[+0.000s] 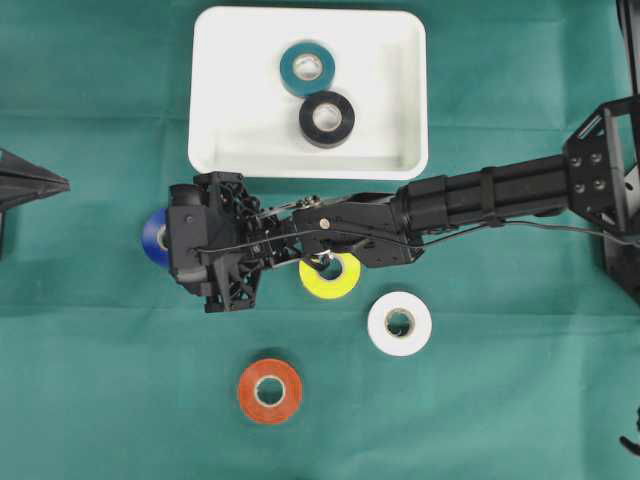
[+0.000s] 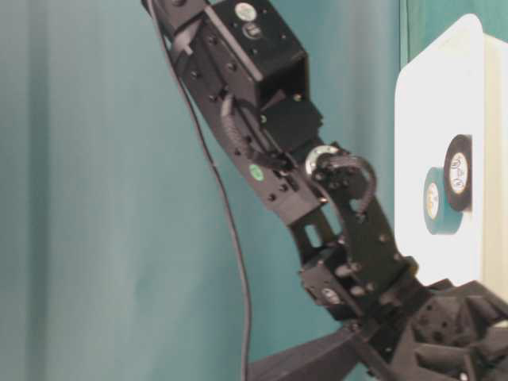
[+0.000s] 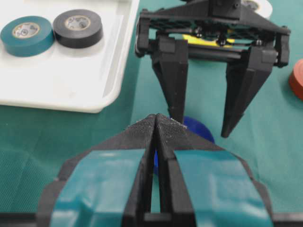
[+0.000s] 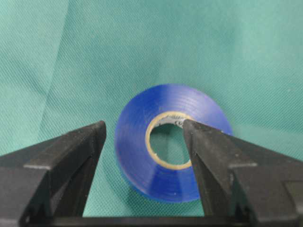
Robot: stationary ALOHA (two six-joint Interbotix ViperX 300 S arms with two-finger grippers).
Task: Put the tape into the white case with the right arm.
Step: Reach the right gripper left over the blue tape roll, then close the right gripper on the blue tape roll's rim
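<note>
A blue tape (image 4: 156, 156) lies flat on the green cloth, left of centre (image 1: 153, 238). The right arm reaches across to it, and my right gripper (image 4: 143, 124) hangs open just over it. One finger stands outside the roll's left wall with a small gap, the other over the core hole. Seen from the left wrist view, those two black fingers (image 3: 173, 85) point down at the blue tape (image 3: 199, 127). The white case (image 1: 240, 100) sits behind and holds a teal roll (image 1: 307, 67) and a black roll (image 1: 327, 118). My left gripper (image 3: 155, 117) is shut and empty at the table's left edge (image 1: 64, 183).
A yellow roll (image 1: 335, 280) lies partly under the right forearm. A white roll (image 1: 399, 323) and an orange roll (image 1: 269, 390) lie nearer the front. The case's near rim (image 3: 61, 101) is just behind the right gripper.
</note>
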